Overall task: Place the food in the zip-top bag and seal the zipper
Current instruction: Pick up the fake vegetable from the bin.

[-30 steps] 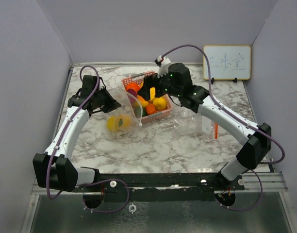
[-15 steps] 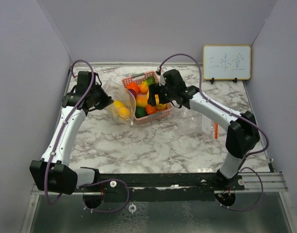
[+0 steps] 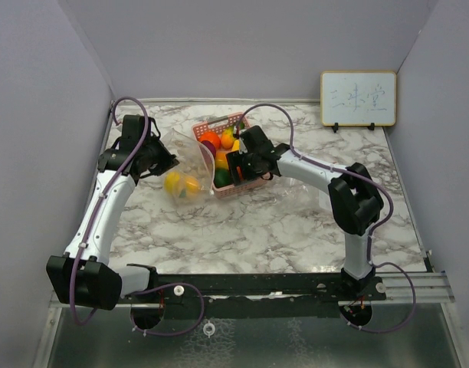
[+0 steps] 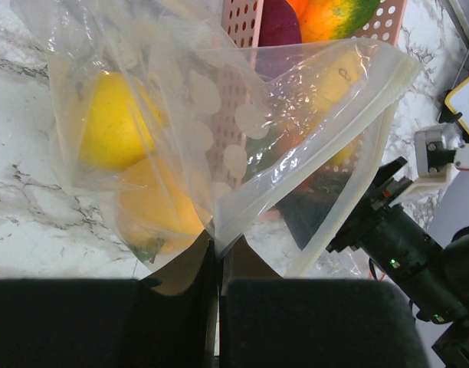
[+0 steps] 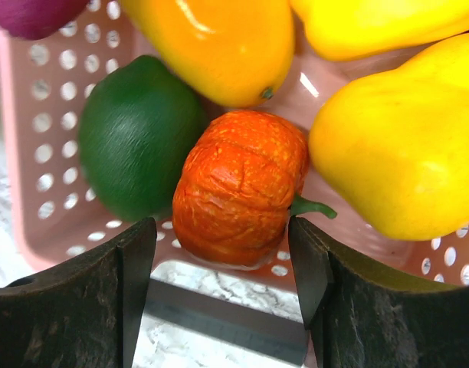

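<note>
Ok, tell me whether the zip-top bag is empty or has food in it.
Not empty. A yellow fruit and an orange-yellow fruit show through the clear bag, whose edge the left hand pinches.

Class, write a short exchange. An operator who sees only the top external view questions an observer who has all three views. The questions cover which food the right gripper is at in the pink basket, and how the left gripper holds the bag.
Operator: From above, the right gripper covers part of the pink basket. Which piece is it at?
Observer: Its wrist view shows the jaws open on either side of a small orange pumpkin, not shut on it.
Operator: And the left gripper's hold on the bag?
Observer: Its jaws are shut on a fold of the bag's clear film.
</note>
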You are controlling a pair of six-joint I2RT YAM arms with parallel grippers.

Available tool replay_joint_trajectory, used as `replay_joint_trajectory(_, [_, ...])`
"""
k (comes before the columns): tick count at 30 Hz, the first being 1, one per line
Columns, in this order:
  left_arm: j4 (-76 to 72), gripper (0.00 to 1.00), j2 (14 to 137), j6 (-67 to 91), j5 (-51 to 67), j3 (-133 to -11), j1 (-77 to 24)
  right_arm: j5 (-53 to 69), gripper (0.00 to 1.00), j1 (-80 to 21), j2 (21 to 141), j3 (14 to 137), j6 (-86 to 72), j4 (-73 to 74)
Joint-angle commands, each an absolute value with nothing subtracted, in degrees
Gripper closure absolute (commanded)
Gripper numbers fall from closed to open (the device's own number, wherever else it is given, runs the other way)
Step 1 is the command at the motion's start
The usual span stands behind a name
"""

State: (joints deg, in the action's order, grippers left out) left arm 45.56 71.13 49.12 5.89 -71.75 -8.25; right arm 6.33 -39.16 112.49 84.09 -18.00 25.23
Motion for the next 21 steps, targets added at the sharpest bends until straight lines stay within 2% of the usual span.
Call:
replay_joint_trajectory(1, [43.5,1.00,70.1,49.3,8.2,-71.5,-8.0,1.4,0.31,-39.3,115.9,87.3,-18.3,25.6])
replay_joint_trajectory(3, [43.4,1.00,70.1,49.4,8.4,-71.3,-8.0,1.1,0.33,-39.3,117.7,88.4,-18.3,25.7])
replay_joint_trajectory(4, [43.3,1.00,70.0,49.4,8.5,-71.2,-8.0,1.1,0.40,-39.2,118.3,88.8,-18.1,25.7])
replay_joint_trajectory(7, [43.3,1.00,70.0,49.3,8.6,-71.0,-8.0,0.6,0.72,-39.3,119.1,89.9,-18.3,26.1])
replay_joint_trajectory(8, [43.3,1.00,70.1,49.3,8.6,-71.1,-8.0,0.2,0.76,-39.3,118.9,90.4,-18.3,26.7])
replay_joint_trajectory(14, [43.1,1.00,70.4,49.5,8.8,-70.7,-8.0,-0.3,0.80,-39.3,111.7,94.2,-16.2,30.2])
replay_joint_trajectory(21, [42.8,1.00,70.7,49.7,8.9,-70.8,-8.0,8.1,0.80,-39.3,99.5,92.8,-14.1,27.5])
